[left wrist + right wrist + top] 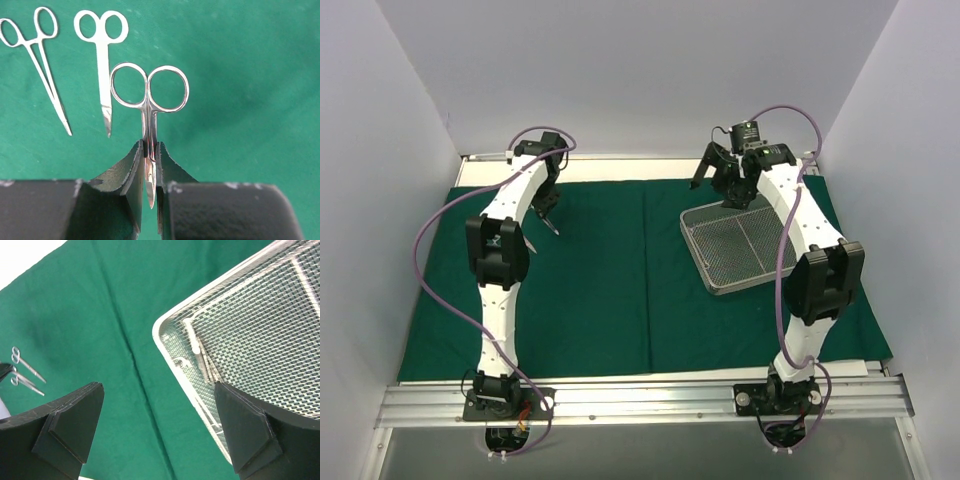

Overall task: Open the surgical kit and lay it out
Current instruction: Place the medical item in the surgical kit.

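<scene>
The dark green drape [600, 290] lies spread flat over the table. The silver wire-mesh tray [752, 268] sits on its right half. My left gripper [150, 150] is shut on the blades of small steel scissors [150, 95], whose ring handles point away from it, just above the drape at the far left [550, 215]. Thin forceps [37, 60] and a second pair of scissors [102, 60] lie side by side on the drape beyond it. My right gripper [157, 390] is open and empty, above the tray's far left corner [715, 185]. The tray [250, 340] holds a few thin instruments along its left side.
A fold crease [646, 280] runs front to back down the drape's middle. White walls close in the left, right and back. The aluminium rail [640, 400] with both arm bases runs along the near edge. A bare white strip of table [620, 170] shows behind the drape.
</scene>
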Available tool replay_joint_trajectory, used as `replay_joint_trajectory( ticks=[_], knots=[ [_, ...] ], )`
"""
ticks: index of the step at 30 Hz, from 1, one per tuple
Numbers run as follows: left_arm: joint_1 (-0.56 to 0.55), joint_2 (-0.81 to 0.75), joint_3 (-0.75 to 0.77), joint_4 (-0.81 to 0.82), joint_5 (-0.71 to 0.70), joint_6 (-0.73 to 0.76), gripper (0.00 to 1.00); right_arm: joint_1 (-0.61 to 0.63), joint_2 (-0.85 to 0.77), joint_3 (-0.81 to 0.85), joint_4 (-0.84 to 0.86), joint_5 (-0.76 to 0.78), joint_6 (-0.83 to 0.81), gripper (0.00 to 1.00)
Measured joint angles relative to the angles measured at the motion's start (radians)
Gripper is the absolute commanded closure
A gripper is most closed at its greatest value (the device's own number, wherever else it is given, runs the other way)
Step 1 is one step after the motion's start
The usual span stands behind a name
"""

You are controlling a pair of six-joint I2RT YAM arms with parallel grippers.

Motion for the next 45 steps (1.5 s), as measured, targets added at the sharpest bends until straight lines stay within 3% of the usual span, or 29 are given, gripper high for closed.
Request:
replay_joint_trajectory(
  ticks=[18,45],
  knots=[
    [0.083,0.173,0.093,-0.007,0.019,-0.011,0.98,-0.07,0.0,-0.059,0.001,-0.007,-0.003,0.0],
    [0.105,0.241,0.156,0.016,0.111,0.045,0.95,-0.084,0.01,-0.059,0.008,-0.016,-0.003,0.0]
  ],
)
